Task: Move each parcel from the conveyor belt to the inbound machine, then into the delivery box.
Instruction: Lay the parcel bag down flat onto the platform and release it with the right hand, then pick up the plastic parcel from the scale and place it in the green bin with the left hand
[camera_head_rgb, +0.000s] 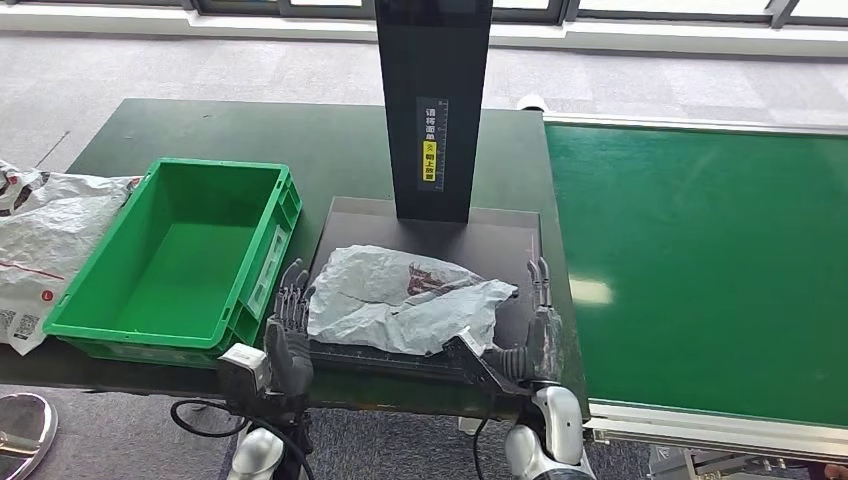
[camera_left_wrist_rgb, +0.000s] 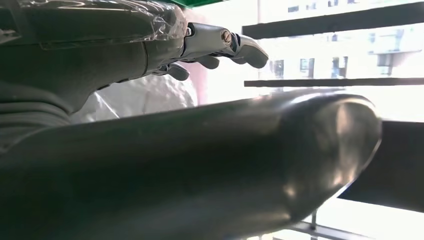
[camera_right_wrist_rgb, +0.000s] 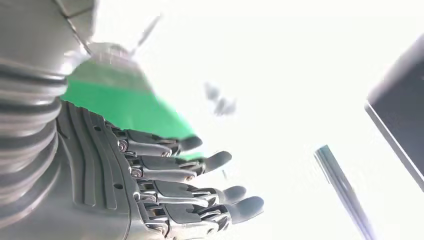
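Head view. A crumpled grey parcel lies on the dark platform of the inbound machine, lower centre of the frame, beneath the machine's black upright column. The left hand stands at the parcel's left edge and the right hand at its right edge, fingers extended upward and apart; whether either touches the bag cannot be told. The green delivery box, left of centre, appears to hold nothing. The green conveyor belt occupies the right of the frame and carries no parcel in view. Other bagged items lie at the far left edge.

Left wrist view. The left hand's fingers reach out at upper centre, spread and grasping nothing; the pale parcel shows behind them.

Right wrist view. The right hand's fingers are straight and separate, empty, against a bright background.

Progress, as judged: the belt-to-machine stage looks complete for this parcel; the transfer into the box remains.
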